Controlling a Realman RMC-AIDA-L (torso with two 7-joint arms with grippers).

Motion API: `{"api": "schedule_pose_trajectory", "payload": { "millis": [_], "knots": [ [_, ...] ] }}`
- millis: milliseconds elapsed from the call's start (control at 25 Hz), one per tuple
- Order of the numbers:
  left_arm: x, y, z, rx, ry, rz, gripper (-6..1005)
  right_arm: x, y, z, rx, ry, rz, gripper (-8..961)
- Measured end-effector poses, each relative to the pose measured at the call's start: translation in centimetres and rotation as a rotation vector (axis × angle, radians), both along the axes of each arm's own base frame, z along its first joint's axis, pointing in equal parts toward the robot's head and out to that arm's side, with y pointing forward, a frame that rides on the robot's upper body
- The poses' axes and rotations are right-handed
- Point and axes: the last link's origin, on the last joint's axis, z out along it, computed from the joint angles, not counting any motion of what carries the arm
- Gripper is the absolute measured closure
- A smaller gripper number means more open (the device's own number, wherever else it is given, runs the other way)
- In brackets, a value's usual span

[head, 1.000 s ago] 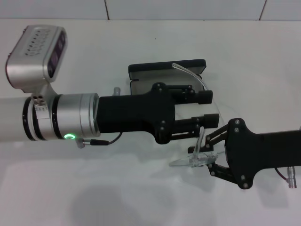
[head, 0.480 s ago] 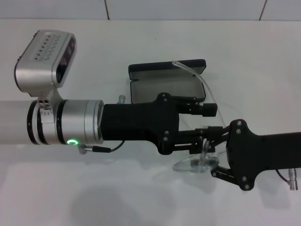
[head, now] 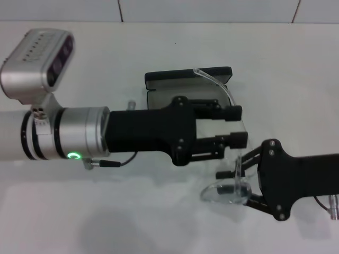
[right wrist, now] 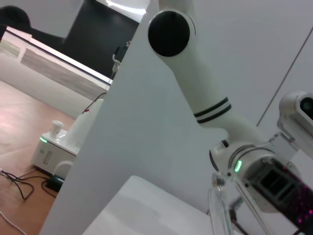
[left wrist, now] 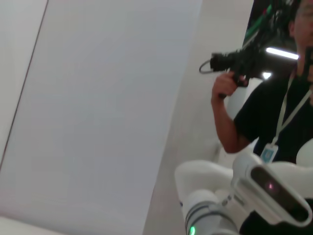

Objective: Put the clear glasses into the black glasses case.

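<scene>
Start on your left: the left gripper (head: pixel 239 126) reaches across in front of the open case (head: pixel 188 91), its two fingers parted with nothing between them. Half a second ago it sat lower, with its near finger right at the glasses; it has since lifted back toward the case — so whatever help it was giving there looks finished.

Move right and you find the glasses (head: pixel 226 191) out of the case, in front of it and a little to its right. The right gripper (head: pixel 237 180) is closed on them near the front, lens well above the table (head: pixel 159 47), one arm rising past the left fingers toward the case lid. Since a second ago the right gripper has drawn toward you with the glasses — away from the case.

You probably still have the whole placement ahead: carry them back over the case and watch that raised arm near the left fingers.
</scene>
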Motion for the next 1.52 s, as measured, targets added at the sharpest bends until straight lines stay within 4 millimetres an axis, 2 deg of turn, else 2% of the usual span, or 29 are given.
{"api": "schedule_pose_trajectory", "payload": {
  "millis": [160,480,600,760,920,1040,1280,1520],
  "knots": [
    [-0.6,0.3,1.0,0.030,-0.015,0.022,477,0.3,-0.7,0.6,0.001,0.025,0.031,829],
    [-3.1,0.8,2.5,0.084,0.039,0.083,477,0.2,-2.9,3.6,-0.071,0.155,0.137,821],
    [-3.2,1.1,2.0,0.115,0.053,0.093,476,-0.5,-3.3,3.3,-0.127,0.171,0.181,818],
    [-2.5,1.2,0.8,0.155,0.052,0.076,476,-1.9,-3.0,1.7,-0.244,0.173,0.215,814],
    [-1.7,1.1,0.2,0.201,0.022,0.042,476,-3.0,-1.8,0.6,-0.368,0.186,0.131,811],
    [-1.5,1.1,0.5,0.241,-0.017,0.034,476,-3.4,-0.9,0.3,-0.435,0.178,0.033,808],
    [-1.6,0.3,1.3,0.311,-0.099,0.010,476,-3.3,0.6,-0.1,-0.476,0.136,-0.165,802],
    [-1.8,-0.1,1.4,0.352,-0.126,0.006,475,-3.2,1.2,-0.2,-0.500,0.100,-0.239,796]
  ]
}}
